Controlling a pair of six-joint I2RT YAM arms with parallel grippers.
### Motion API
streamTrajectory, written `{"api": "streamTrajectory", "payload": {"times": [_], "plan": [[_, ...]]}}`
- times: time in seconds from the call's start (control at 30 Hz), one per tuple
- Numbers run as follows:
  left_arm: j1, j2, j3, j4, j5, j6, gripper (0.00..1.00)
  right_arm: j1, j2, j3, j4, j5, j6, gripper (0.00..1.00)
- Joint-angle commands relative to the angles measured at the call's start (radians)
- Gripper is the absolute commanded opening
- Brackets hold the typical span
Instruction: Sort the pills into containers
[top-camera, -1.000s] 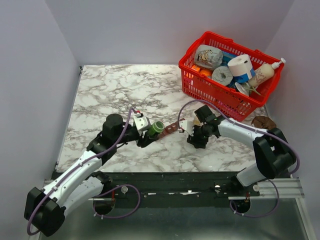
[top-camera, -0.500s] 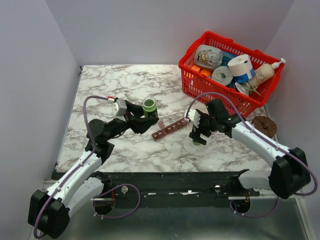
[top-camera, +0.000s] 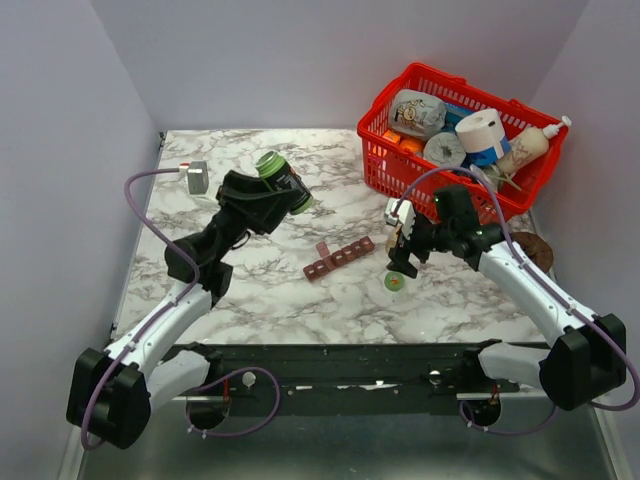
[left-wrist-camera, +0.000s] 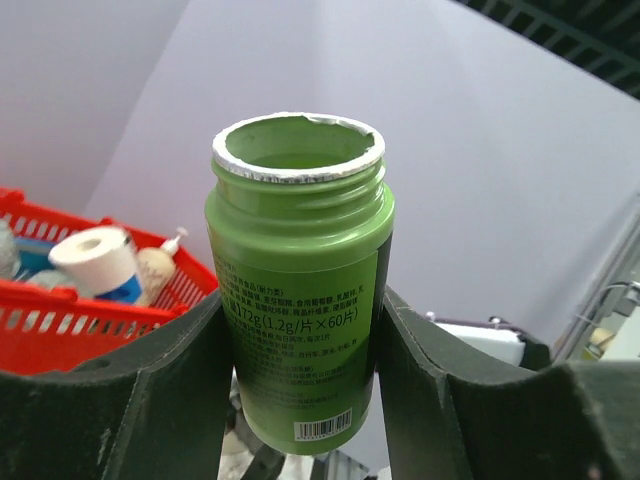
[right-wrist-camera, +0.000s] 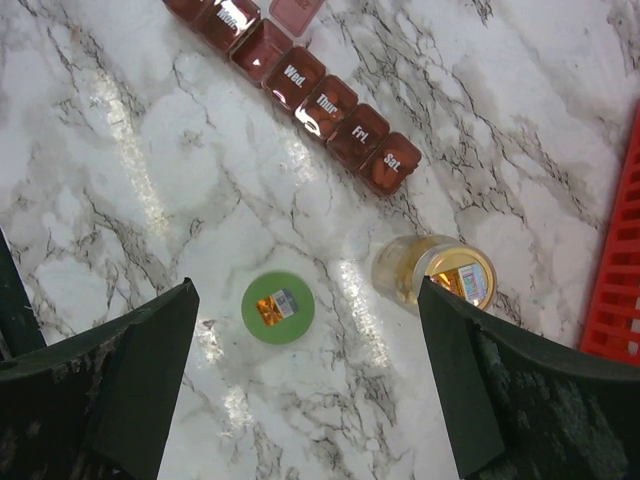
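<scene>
Reddish-brown, translucent, day-labelled pill strip (right-wrist-camera: 293, 78)

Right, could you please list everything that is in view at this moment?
green plastic pill bottle: one, green, uncapped, held up above the table
reddish-brown plastic pill-organiser strip: one, reddish-brown, mid-table, one lid open
round green cap: one, green, flat on the table near the strip
small clear jar: one, yellowish, beside the cap
red mesh shopping basket: one, red, far right corner, full of assorted goods
brown round disc: one, brown, right edge of the table
white marble table: one, white with grey veins, under everything
left claw: one, black, shut on the bottle
right claw: one, black, open above the cap
</scene>
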Motion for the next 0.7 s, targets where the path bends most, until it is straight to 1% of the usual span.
{"api": "streamTrajectory", "payload": {"times": [0.0,0.03,0.07,0.1,0.13,0.17,0.2,0.23,0.27,0.3,0.33,0.37,0.43,0.47,0.5,0.57,0.6,0.67], "plan": [[0.059,-0.052,0.075,0.179,-0.027,-0.252,0.0,-0.01,0.013,-0.008,-0.008,-0.04,0.027,1.0],[0.07,-0.006,0.084,0.249,-0.026,-0.318,0.0,-0.012,0.014,-0.013,-0.007,-0.037,0.026,1.0],[0.076,0.021,0.108,0.391,-0.009,-0.385,0.0,-0.012,0.015,-0.016,-0.004,-0.037,0.029,1.0],[0.078,0.054,0.142,0.437,0.025,-0.466,0.0,-0.012,0.015,-0.017,-0.002,-0.037,0.031,1.0],[0.079,0.112,0.259,0.472,0.206,-0.481,0.0,-0.013,0.017,-0.016,0.0,-0.04,0.031,1.0],[0.079,0.129,0.324,0.439,0.309,-0.461,0.0,-0.013,0.023,-0.013,0.0,-0.042,0.032,1.0],[0.079,0.134,0.37,0.374,0.429,-0.411,0.0,-0.013,0.024,-0.01,-0.002,-0.043,0.034,1.0],[0.084,0.102,0.421,0.241,0.576,-0.129,0.0,-0.013,0.024,-0.008,-0.002,-0.05,0.035,1.0],[0.09,0.07,0.446,-0.291,0.597,0.089,0.0,-0.013,0.02,-0.008,-0.003,-0.05,0.037,1.0],[0.093,0.034,0.491,-0.679,0.556,0.442,0.0,-0.013,0.015,-0.008,-0.003,-0.048,0.035,1.0],[0.061,0.017,0.65,-1.085,0.443,0.974,0.0,-0.013,0.009,-0.011,-0.003,-0.042,0.034,1.0],[0.053,0.031,0.7,-1.441,0.287,1.083,0.0,-0.015,0.004,-0.016,0.0,-0.039,0.031,1.0],[0.049,0.083,0.821,-1.662,0.13,1.235,0.0,-0.018,-0.006,-0.026,0.003,-0.034,0.031,1.0],[0.032,0.095,0.841,-1.802,0.018,1.339,0.0,-0.019,-0.006,-0.028,0.004,-0.033,0.029,1.0],[0.026,0.1,0.845,-1.84,-0.03,1.37,0.0,-0.019,-0.003,-0.028,0.004,-0.03,0.029,1.0],[0.001,0.074,0.785,-1.854,-0.101,1.426,0.0,-0.021,0.003,-0.019,0.004,-0.027,0.029,1.0],[-0.014,0.062,0.756,-1.853,-0.2,1.465,0.0,-0.019,0.004,-0.017,0.006,-0.025,0.031,1.0],[-0.034,0.036,0.687,-1.865,-0.28,1.504,0.0,-0.021,0.007,-0.014,0.006,-0.024,0.032,1.0]]}}
